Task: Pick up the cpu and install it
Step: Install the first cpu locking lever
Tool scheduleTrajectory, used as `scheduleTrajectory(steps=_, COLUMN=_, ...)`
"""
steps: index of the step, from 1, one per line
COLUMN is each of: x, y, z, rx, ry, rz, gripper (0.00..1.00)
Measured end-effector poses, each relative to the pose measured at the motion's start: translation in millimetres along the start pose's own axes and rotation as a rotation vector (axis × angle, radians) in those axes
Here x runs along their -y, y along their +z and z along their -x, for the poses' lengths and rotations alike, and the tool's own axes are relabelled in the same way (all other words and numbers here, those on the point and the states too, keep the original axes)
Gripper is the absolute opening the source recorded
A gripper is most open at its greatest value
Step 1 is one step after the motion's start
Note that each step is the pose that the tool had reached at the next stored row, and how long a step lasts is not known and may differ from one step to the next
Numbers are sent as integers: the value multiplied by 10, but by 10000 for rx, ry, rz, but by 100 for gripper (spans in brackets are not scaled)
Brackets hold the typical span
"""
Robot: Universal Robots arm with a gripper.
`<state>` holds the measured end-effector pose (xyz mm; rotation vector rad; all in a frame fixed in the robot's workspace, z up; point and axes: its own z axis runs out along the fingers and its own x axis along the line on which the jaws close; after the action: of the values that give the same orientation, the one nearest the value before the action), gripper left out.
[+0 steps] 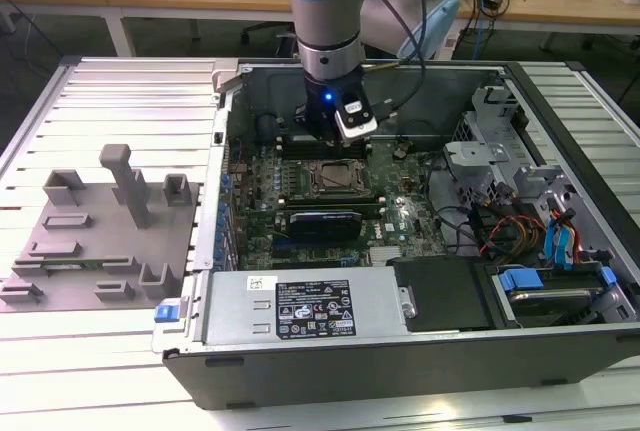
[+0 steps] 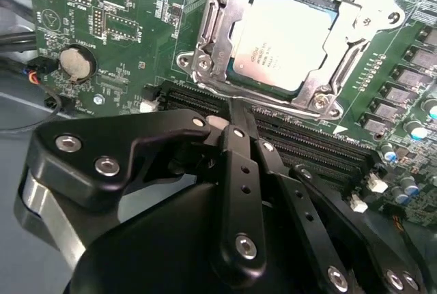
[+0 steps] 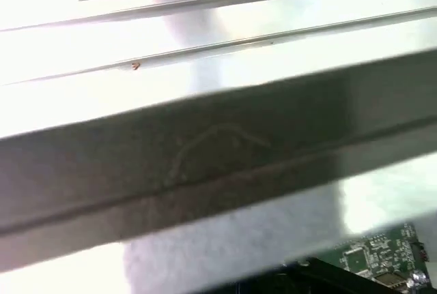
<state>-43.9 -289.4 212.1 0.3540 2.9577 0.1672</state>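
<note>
One chip matters here, and I see it seated already: the cpu [image 2: 283, 41] lies flat inside the socket frame [image 2: 205, 48] on the motherboard [image 2: 116, 7], shiny metal top facing up. In the exterior view the socket sits about mid-board inside the open computer case [image 1: 300, 351]. The arm hangs over the board just beyond the socket's far edge.

In the second wrist view the gripper [image 2: 232, 130] is above the memory slots [image 2: 307, 137], just beside the socket and apart from the chip. The jaws are shut, though the black linkage partly covers their tips. I see nothing held between them.

My judgement is that the pick and the placing are done and the work is at the tail of the install step. I cannot tell whether the frame is clamped down over the chip.

Any move from here calls for a clean path that avoids the frame's raised metal edges and the slots under the linkage. It also must not nudge the chip sideways.

The cpu is square, so it has no real long axis. Its edges run parallel to the frame's sides and it looks level, not tilted.

On the surface at the exterior view's left, the grey fixture [image 1: 100, 241] stands well apart from all this.
</note>
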Motion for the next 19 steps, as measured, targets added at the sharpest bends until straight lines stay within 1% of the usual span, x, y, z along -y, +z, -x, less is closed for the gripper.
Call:
scheduleTrajectory(steps=1, x=-7, y=-50, z=8, rx=0, ry=0, rz=0, gripper=11)
scheduleTrajectory(steps=3, x=-14, y=-108, z=16, rx=0, ry=0, rz=-1, gripper=11)
scheduleTrajectory(steps=4, x=-17, y=-127, z=20, rx=4, ry=-5, rz=-17, gripper=11)
scheduleTrajectory(steps=7, x=-17, y=-129, z=20, rx=8, ry=-8, rz=-55, gripper=11)
scheduleTrajectory(steps=8, x=-18, y=-129, z=21, rx=-28, ry=-16, rz=-152, gripper=11)
scheduleTrajectory(steps=9, x=-19, y=-128, z=25, rx=-180, ry=-30, rz=-371, gripper=11)
scheduleTrajectory(steps=10, x=-20, y=-127, z=30, rx=-347, ry=-34, rz=-542, gripper=11)
scheduleTrajectory(steps=11, x=-19, y=-126, z=36, rx=-452, ry=-33, rz=-615, gripper=11)
scheduleTrajectory(steps=12, x=-18, y=-124, z=47, rx=-575, ry=-29, rz=-678, gripper=11)
scheduleTrajectory(steps=15, x=1, y=-119, z=80, rx=-929, ry=-32, rz=-842, gripper=11)
scheduleTrajectory(steps=17, x=38, y=-118, z=99, rx=-1118, ry=-32, rz=-921, gripper=11)
scheduleTrajectory(steps=18, x=62, y=-119, z=108, rx=-1190, ry=-33, rz=-950, gripper=11)
scheduleTrajectory(steps=19, x=84, y=-119, z=117, rx=-1242, ry=-33, rz=-966, gripper=11)
